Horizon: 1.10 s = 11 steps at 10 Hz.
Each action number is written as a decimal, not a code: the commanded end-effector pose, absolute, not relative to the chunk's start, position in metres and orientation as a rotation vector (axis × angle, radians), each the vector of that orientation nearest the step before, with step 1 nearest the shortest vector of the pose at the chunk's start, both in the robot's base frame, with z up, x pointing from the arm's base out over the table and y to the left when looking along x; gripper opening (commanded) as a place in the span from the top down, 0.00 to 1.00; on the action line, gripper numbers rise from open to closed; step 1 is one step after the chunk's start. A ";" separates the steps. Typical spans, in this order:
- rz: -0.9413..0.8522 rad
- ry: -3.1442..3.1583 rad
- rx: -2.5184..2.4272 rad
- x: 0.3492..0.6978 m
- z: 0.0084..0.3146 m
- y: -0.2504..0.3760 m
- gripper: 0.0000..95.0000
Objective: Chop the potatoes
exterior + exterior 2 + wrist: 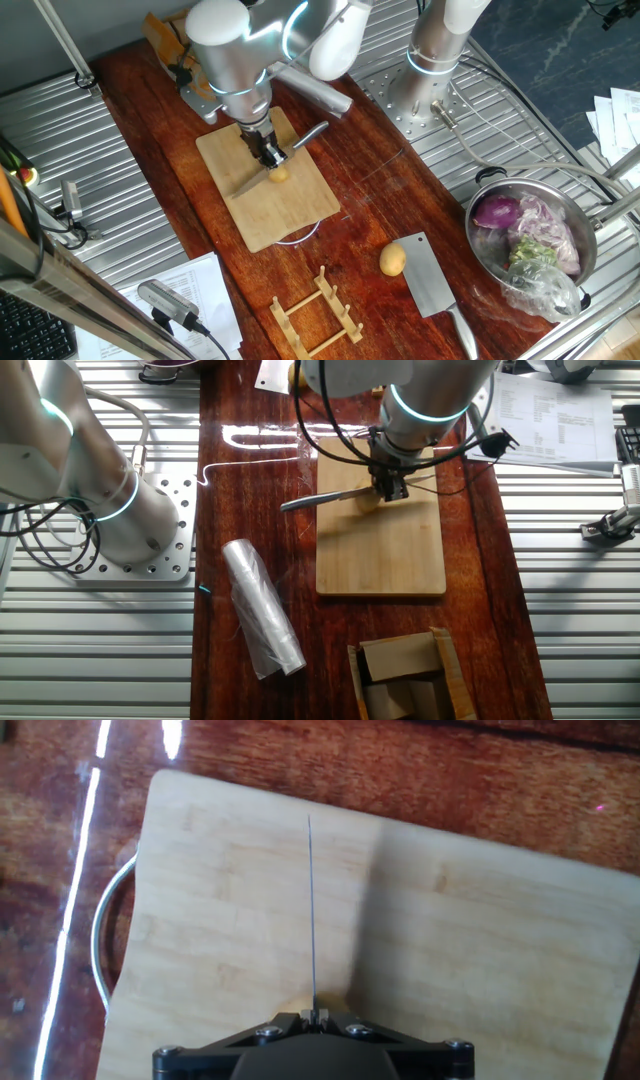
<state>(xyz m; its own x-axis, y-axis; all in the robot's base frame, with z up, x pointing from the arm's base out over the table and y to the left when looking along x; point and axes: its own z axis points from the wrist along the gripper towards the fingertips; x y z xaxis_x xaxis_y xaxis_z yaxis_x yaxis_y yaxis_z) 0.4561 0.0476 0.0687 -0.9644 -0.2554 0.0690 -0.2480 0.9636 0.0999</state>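
Observation:
My gripper [268,152] is shut on a knife over the bamboo cutting board [300,215]. The knife's blade [250,184] is held about level above the board, and its handle [312,134] sticks out behind. One small yellow potato [281,174] lies on the board right beside the blade, just below the fingers. A second whole potato [392,260] rests on the wooden table next to a cleaver [430,285]. In the hand view the blade [311,910] shows edge-on as a thin line running from the gripper [315,1016] across the board [470,950]. The potato is hidden there.
A steel bowl [583,215] with purple onion and greens stands at the right. A wooden rack [315,315] sits near the front edge. A plastic roll [260,610] and a cardboard box [405,675] lie by the board. A second arm's base [120,520] is mounted nearby.

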 end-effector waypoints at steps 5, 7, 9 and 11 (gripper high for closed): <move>-0.109 -3.035 0.423 0.456 0.061 0.048 1.00; -0.105 -3.046 0.428 0.453 0.056 0.050 1.00; -0.092 -3.051 0.442 0.452 0.054 0.051 1.00; -0.082 -3.058 0.448 0.450 0.046 0.050 1.00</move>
<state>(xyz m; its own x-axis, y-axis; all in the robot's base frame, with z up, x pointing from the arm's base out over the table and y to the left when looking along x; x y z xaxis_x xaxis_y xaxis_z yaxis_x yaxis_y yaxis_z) 0.4501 0.0497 0.0690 -0.9563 -0.2898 0.0380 -0.2874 0.9561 0.0579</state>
